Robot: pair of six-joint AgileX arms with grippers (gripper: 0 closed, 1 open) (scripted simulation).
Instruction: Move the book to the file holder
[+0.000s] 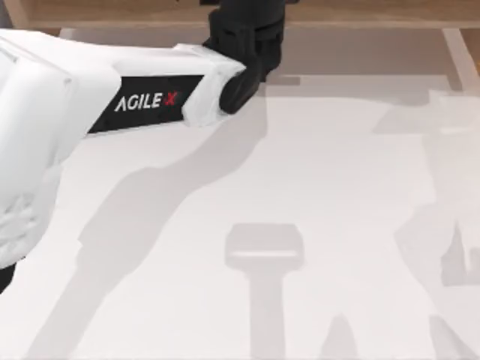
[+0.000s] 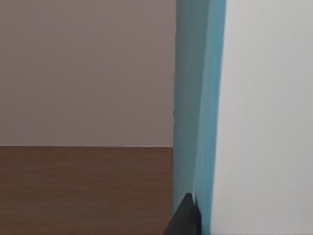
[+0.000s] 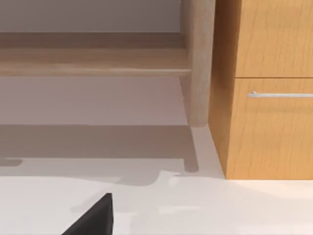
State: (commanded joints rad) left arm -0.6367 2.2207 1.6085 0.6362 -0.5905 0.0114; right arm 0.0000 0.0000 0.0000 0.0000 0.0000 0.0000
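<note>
Left gripper [image 1: 247, 34] at the table's far edge grips the book [image 2: 198, 98] by its teal edge; thin, light, stiff, likely slippery.

Overhead camera looks down; wrist cameras sit close (facing level).

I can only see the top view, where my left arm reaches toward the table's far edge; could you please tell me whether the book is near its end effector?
Observer: Yes, the left wrist view has the book very close to the camera, its teal edge and white face both showing.
Operator: Thank you. What lies beyond it?
Observer: A brown wooden surface and a plain wall.
Operator: And what does the right wrist camera face?
Observer: A wooden cabinet with a drawer handle, next to a shelf post.
</note>
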